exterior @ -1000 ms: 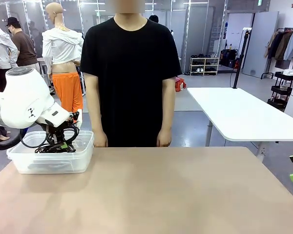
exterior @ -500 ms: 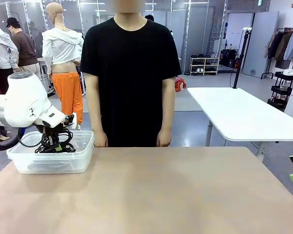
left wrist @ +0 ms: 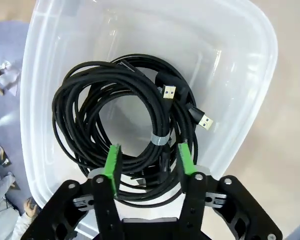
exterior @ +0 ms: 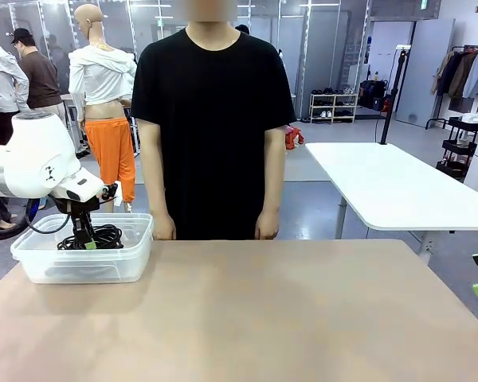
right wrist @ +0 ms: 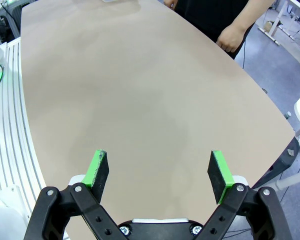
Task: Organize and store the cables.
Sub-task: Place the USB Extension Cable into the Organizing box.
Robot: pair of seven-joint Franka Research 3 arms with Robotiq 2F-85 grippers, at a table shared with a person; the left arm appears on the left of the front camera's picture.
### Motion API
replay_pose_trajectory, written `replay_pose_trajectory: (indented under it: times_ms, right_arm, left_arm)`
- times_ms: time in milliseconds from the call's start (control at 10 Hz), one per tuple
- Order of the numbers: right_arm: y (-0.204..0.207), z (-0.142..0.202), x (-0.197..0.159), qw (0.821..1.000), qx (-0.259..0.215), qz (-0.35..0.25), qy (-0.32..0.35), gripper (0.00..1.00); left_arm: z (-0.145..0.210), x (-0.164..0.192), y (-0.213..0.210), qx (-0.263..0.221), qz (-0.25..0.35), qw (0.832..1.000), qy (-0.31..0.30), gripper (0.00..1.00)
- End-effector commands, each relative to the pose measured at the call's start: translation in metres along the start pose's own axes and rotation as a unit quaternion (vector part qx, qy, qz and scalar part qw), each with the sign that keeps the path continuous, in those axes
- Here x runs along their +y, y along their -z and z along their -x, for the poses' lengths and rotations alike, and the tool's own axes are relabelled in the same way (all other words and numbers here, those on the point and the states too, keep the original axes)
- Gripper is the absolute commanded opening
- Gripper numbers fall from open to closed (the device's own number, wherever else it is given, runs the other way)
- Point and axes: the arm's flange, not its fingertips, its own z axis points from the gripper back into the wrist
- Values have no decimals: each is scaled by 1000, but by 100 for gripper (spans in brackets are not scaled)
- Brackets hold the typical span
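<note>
The left claw [left wrist: 147, 161] hangs over a clear plastic bin [left wrist: 240, 60], its green pads [left wrist: 111, 162] spread apart with a gap between them and gripping nothing. Just beyond the pads, in the left wrist view, the cables [left wrist: 115, 100] lie coiled on the floor of the bin as a loose black ring, with a pale band around one strand and two metal plug ends [left wrist: 206, 121] pointing toward the bin's wall. The strands pass under the gap between the pads; whether the pads touch them cannot be told. From the front, the left claw [exterior: 85, 237] reaches down into the bin [exterior: 135, 255], which sits at the far left corner of the tan surface [exterior: 247, 318], and the cables [exterior: 103, 236] show dark over its rim.

The right claw [right wrist: 160, 170] is wide open and empty above bare surface [right wrist: 140, 90].

A person in a black shirt [exterior: 213, 119] stands at the far edge, hand [right wrist: 231, 36] hanging beside it.
</note>
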Motion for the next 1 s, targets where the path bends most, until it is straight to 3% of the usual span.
replay_pose_trajectory:
  times_ms: [0, 400, 500, 600, 900]
  right_arm:
    - [0, -1, -2, 1000, -6, 0, 3, 100]
    - [0, -1, -2, 1000, -6, 0, 3, 100]
    - [0, -1, -2, 1000, -6, 0, 3, 100]
    - [0, -1, -2, 1000, -6, 0, 3, 100]
    - [0, -1, -2, 1000, -6, 0, 3, 100]
  left_arm:
    - [5, -2, -6, -8, 1, 1000, -3, 100]
    - [6, -10, -11, 3, -9, 999, -42, 100]
    - [6, -14, -11, -5, -55, 998, -40, 100]
    - [2, -2, -7, -1, -4, 1000, -18, 100]
    - [2, -2, -7, -1, -4, 1000, -18, 100]
